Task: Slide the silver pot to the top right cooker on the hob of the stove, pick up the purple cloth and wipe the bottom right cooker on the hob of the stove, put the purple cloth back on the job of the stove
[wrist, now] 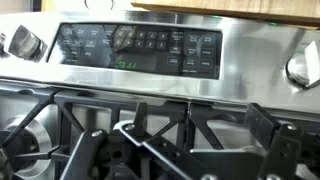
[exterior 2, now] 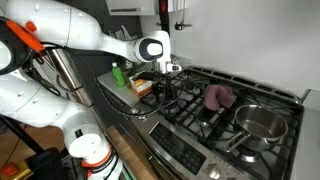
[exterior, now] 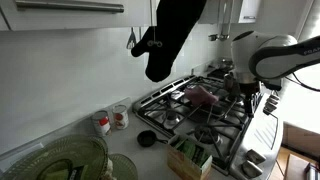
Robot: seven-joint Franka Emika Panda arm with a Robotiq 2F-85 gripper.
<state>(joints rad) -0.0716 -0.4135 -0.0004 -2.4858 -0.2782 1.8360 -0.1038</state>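
In the wrist view the gripper (wrist: 185,160) hangs over the black grates (wrist: 190,125). Its fingers (wrist: 88,152) are spread wide with nothing but grate between them, and beyond them runs the stove's silver control panel (wrist: 140,45). In an exterior view, the silver pot (exterior 2: 260,123) sits on the near right burner of the stove (exterior 2: 185,150). Its handle points toward the front edge and its inside looks shiny, though what it holds cannot be made out. The gripper (exterior 2: 165,92) is at the opposite, left end of the hob, well above the grates and well apart from the pot. The purple cloth (exterior 2: 218,96) lies bunched on the grates farther back. It is between gripper and pot, touched by neither and nearer the pot. Past the gripper a box (exterior 2: 140,85) and a green bottle (exterior 2: 117,73) stand on the counter. In an exterior view that box (exterior: 190,155) holds green-topped items. Two red-and-white cans (exterior: 110,120) and clear bowls (exterior: 70,160) stand nearby, and the cloth (exterior: 203,95) lies mid-hob.
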